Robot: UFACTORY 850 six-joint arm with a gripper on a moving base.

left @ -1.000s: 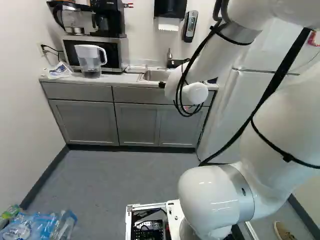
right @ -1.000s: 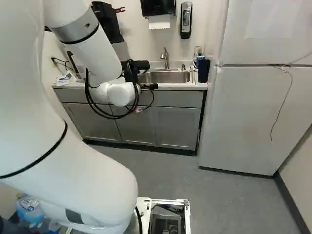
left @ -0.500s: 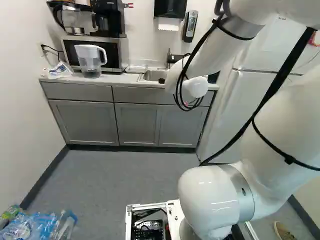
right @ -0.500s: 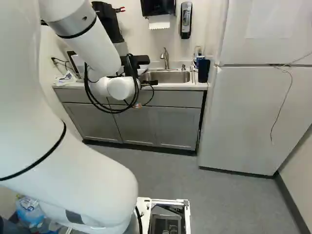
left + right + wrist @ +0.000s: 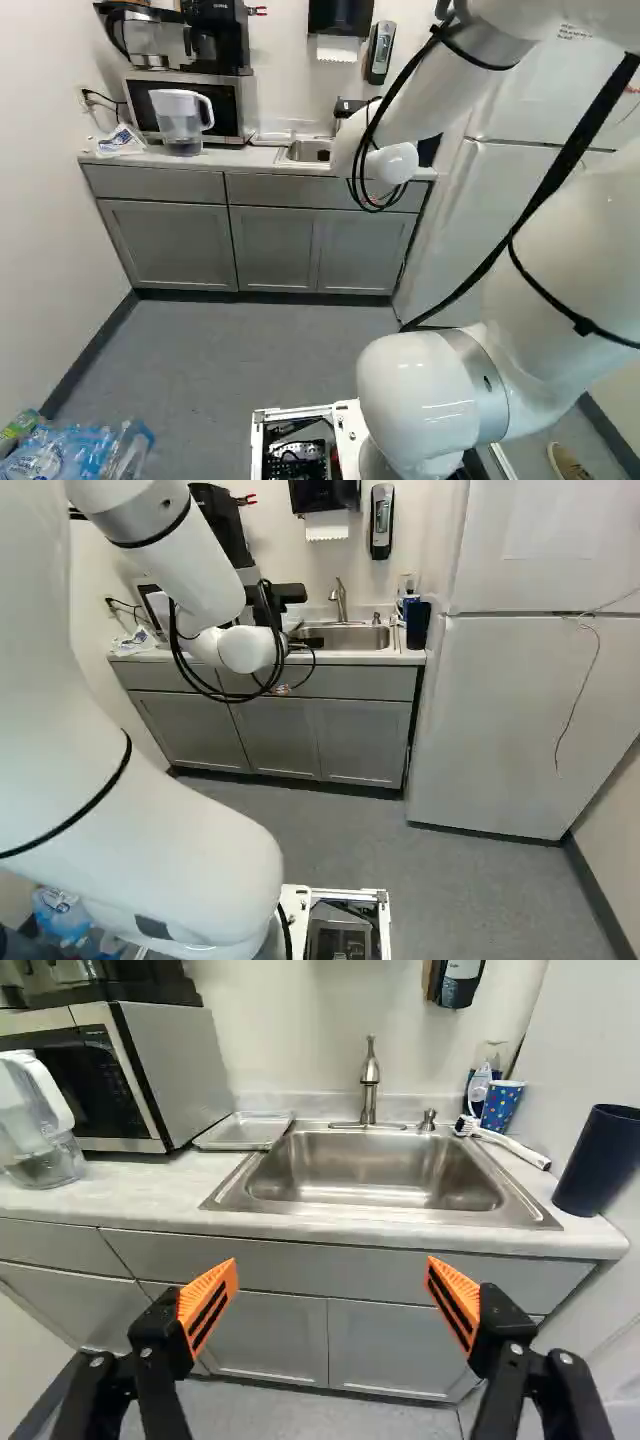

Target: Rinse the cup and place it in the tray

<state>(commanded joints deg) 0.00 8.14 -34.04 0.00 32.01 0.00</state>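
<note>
clock set w/ the sink as centre, 12 at the back wall. the white arm (image 5: 215, 855) comes in from approx 6 o'clock, its wrist end near the counter. fridge (image 5: 530, 720) at 3, beside the cabs. (image 5: 268, 1335) under the pale counter (image 5: 130, 1195). microwave (image 5: 175, 1070) on the counter at abt 10. the steel sink (image 5: 375, 1175) is ahead of the gripper (image 5: 288, 593); in the wrist view its fingers stand wide apart, orange pads (image 5: 208, 1305) facing each other w/ nothing btwn them. clear pitcher (image 5: 40, 1135) at 9, in front of the microwave. paper towel disp. (image 5: 325, 498) on the wall at approx 12. metal tray (image 5: 245, 1131) lies flat at 10, btwn microwave & sink. dark blue cup (image 5: 597, 1160) stands upright on the counter at abt 3, near the front r. corner. faucet (image 5: 370, 1085) at 12, on the sink's back rim. patterned blue cup (image 5: 502, 1106) upright at 2, outside the tray, near the wall; soap btl. (image 5: 488, 1063) just behind it. white brush (image 5: 510, 1144) lies at 2 too, in front of that cup.
</note>
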